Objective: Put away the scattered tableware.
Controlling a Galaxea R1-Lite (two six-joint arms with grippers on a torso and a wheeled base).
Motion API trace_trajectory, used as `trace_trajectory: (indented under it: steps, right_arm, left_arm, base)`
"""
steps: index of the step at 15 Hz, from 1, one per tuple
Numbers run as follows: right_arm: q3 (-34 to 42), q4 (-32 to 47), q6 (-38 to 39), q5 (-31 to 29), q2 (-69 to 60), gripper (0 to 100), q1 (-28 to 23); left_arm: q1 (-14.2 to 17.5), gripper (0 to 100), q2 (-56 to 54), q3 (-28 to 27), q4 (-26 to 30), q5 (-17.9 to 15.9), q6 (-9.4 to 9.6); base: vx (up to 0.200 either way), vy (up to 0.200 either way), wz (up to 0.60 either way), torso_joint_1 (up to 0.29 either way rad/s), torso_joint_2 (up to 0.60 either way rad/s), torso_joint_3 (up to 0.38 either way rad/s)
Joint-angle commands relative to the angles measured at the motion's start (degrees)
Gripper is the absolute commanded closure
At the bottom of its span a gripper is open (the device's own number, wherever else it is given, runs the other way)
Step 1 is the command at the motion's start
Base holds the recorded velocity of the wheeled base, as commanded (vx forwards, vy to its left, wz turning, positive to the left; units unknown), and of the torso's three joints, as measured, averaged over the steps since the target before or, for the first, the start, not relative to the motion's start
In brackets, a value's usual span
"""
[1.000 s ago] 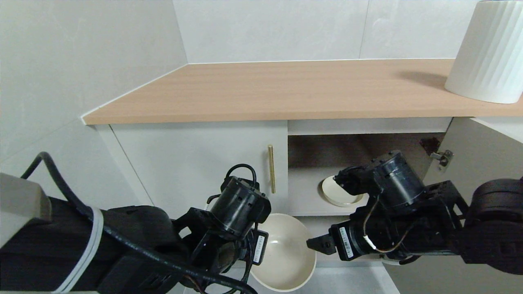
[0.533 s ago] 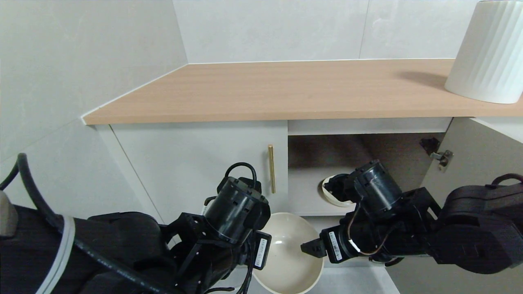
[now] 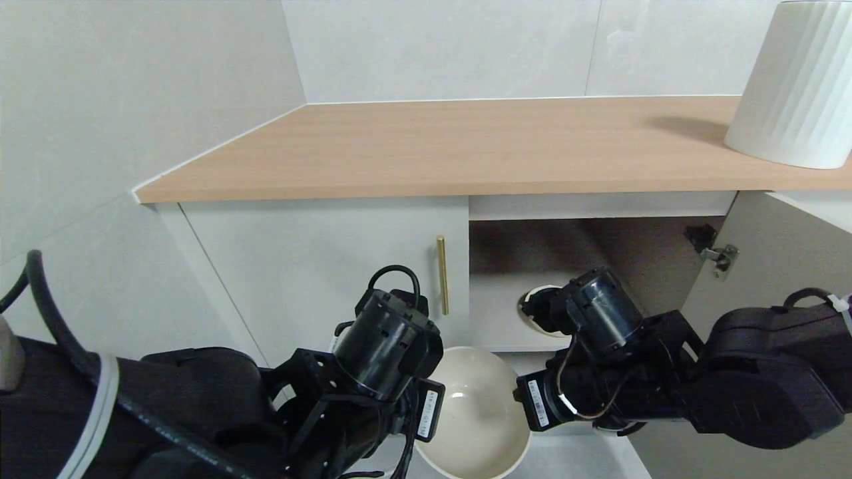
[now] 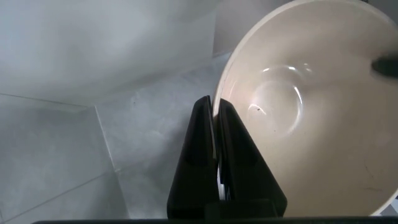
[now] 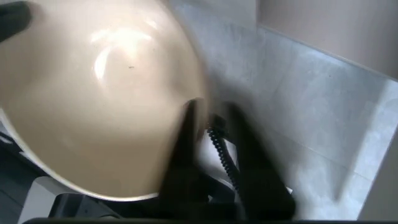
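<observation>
Right gripper (image 5: 211, 111) now drawn in against the bowl's (image 3: 476, 412) right rim, fingers narrowly apart astride that rim, left gripper (image 4: 213, 104) clamped on the left rim, bowl low before the open cabinet (image 3: 496, 319), plate (image 3: 532, 294) on its shelf

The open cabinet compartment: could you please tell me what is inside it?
A pale plate lies on its shelf, mostly covered by the right arm; just its rim edge shows. Whatever is behind the arm is hidden.
</observation>
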Motion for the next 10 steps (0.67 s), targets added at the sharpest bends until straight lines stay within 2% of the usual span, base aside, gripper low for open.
trace_trajectory:
  steps: [1,5,6,10]
  right_arm:
    - [0.0,0.0,-0.1,-0.2,0.1,100,0.3]
    - [0.0,0.1,-0.1,-0.6,0.1,100,0.3]
    - [0.0,0.0,-0.1,-0.5,0.2,100,0.3]
    - [0.1,0.1,-0.1,-0.5,0.2,100,0.3]
  left_arm:
    - [0.0,100,0.1,0.0,0.0,0.0,-0.01]
    - [0.0,100,0.1,0.0,0.0,0.0,-0.01]
    - [0.0,0,0.1,0.2,0.0,0.0,-0.01]
    - [0.0,0,-0.5,0.0,-0.1,0.1,-0.19]
  base:
    - [0.000,0.000,0.00,0.000,0.00,0.000]
    - [0.000,0.000,0.00,0.000,0.00,0.000]
    - [0.000,0.000,0.00,0.000,0.00,0.000]
    - [0.000,0.000,0.00,0.000,0.00,0.000]
